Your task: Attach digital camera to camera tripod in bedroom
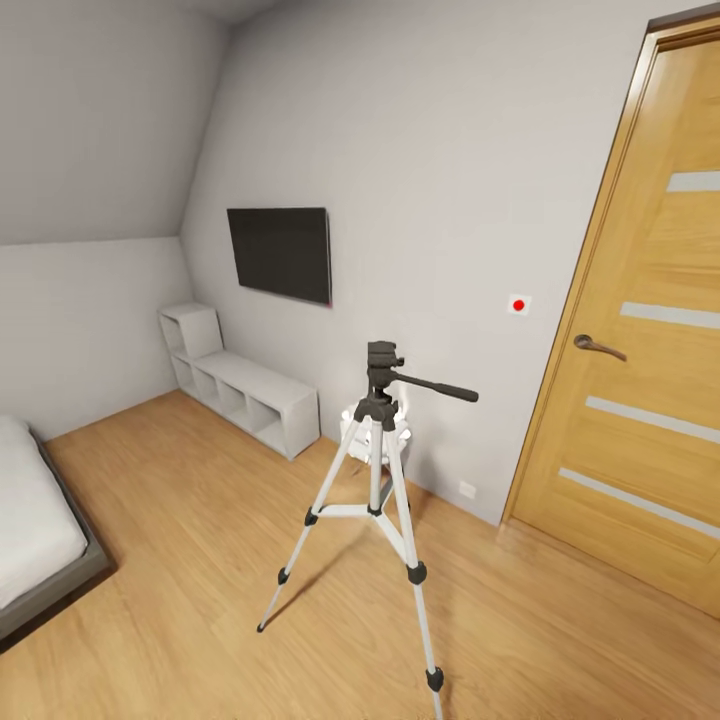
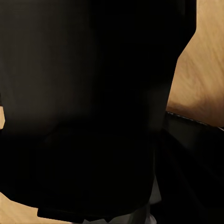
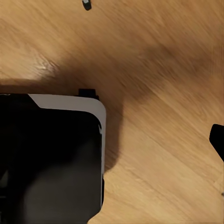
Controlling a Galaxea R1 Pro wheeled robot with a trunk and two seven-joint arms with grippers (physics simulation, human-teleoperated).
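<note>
The camera tripod point(image 1: 376, 470) stands upright on the light wood floor in the middle of the head view, its three silver-white legs spread. Its black pan head point(image 1: 381, 375) carries nothing, and the long black handle point(image 1: 440, 388) points right. A dark blurred mass point(image 2: 93, 112) sits right up against the left wrist camera; I cannot tell what it is or how the left gripper stands. The digital camera cannot be made out.
A wooden door point(image 1: 650, 350) is shut at the right, with a white wall plate point(image 1: 518, 304) beside it. A small white lamp point(image 1: 398, 440) stands behind the tripod. Wall TV point(image 1: 280, 252), cube shelves point(image 1: 250, 395) and bed point(image 1: 35, 530) lie left. My base point(image 3: 51, 158) rests on floor.
</note>
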